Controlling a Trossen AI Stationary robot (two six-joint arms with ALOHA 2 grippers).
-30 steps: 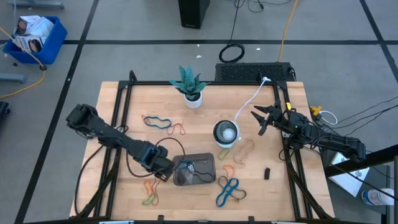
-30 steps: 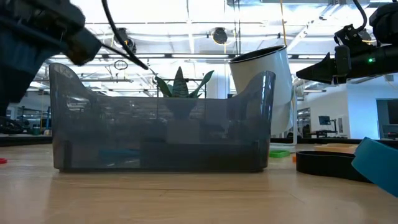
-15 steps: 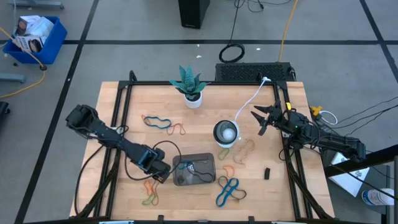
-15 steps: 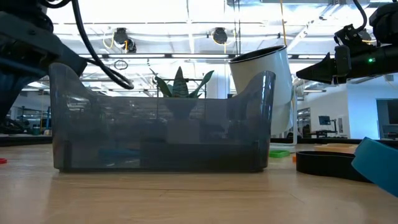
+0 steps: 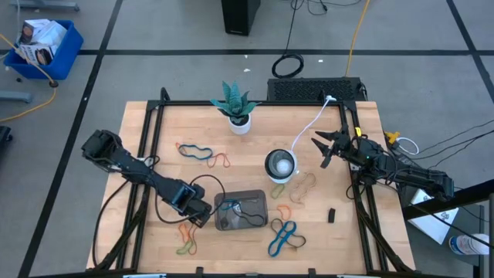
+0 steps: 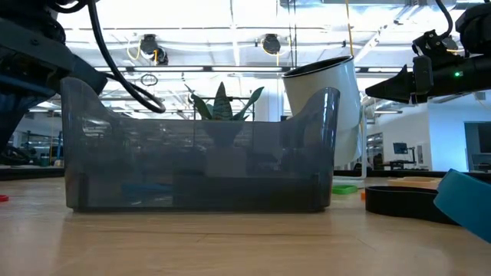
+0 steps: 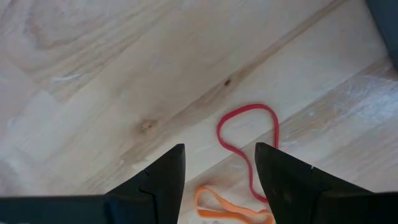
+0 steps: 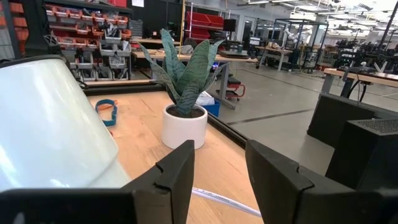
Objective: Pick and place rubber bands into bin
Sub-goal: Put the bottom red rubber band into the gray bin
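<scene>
high view: the left gripper (image 5: 202, 215) hangs just left of the bin (image 5: 241, 211), above the near-left rubber bands (image 5: 185, 235), which lie a little nearer than its tip. the left arm is much the closer one. the bin holds a blue band and something dark. the right gripper (image 5: 321, 149) waits far right, beside the white bowl (image 5: 280, 164), whose inside i cannot read.

low view: the bin (image 6: 198, 157) fills the middle, translucent, with a blue band low at its left; the bowl (image 6: 328, 115) stands behind its right end.

left wrist view: the left gripper (image 7: 219, 177) has its fingers parted and empty. a red band (image 7: 249, 143) lies just ahead between them, running lengthwise away from the tips, an orange band (image 7: 231, 206) beside it.

right wrist view: the right gripper (image 8: 219, 168) has its fingers apart, holding nothing, facing a potted plant (image 8: 184, 93).
</scene>
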